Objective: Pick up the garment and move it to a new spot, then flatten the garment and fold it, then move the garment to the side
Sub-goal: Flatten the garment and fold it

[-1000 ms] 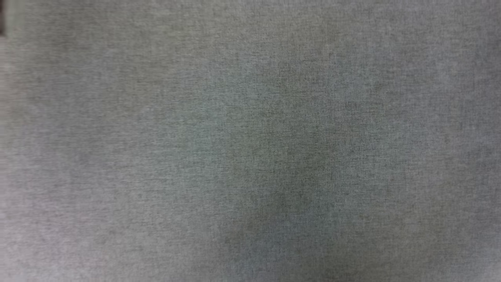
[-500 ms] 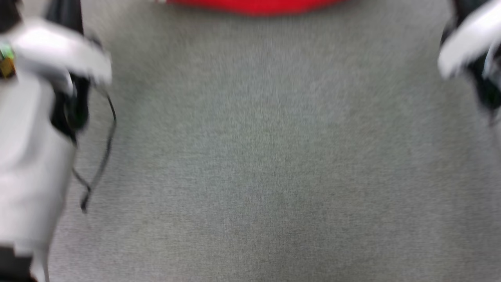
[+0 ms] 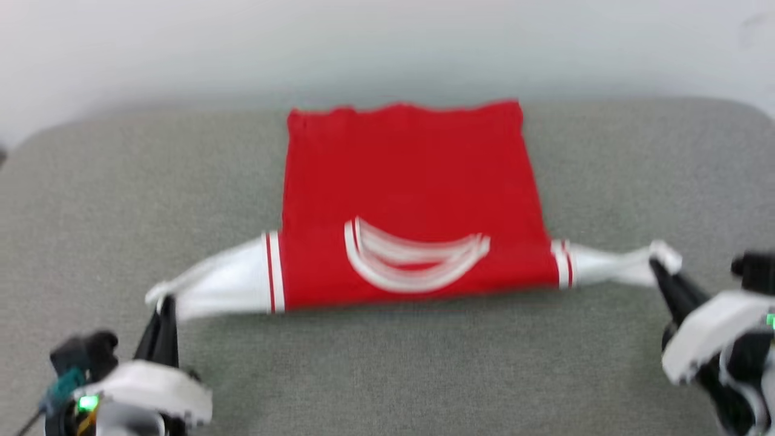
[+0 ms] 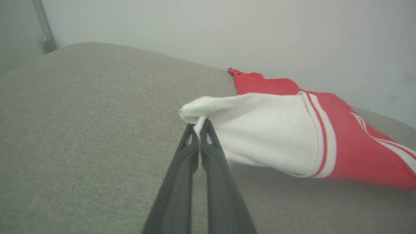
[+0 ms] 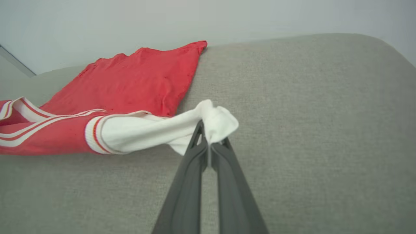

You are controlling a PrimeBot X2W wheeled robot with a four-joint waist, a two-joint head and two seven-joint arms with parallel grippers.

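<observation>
Nearest, the left end effector [image 3: 164, 303] and the right end effector [image 3: 659, 269] are each pinched tight on a white sleeve tip. They hold the red jersey T-shirt with white sleeves and striped trim [image 3: 405, 181] stretched sideways, probably to spread it flat. Its body lies on the grey woven-fabric surface [image 3: 387, 363], with the hem toward the pale wall [image 3: 363, 42].

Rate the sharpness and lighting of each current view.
Head view: motion-blurred throughout, with the collar stripes on the garment smeared. Left wrist view: fairly sharp, with a soft shadow under the white sleeve on the grey cushion. Right wrist view: crispest of the three, with the cushion weave legible, even light and no glare.
</observation>
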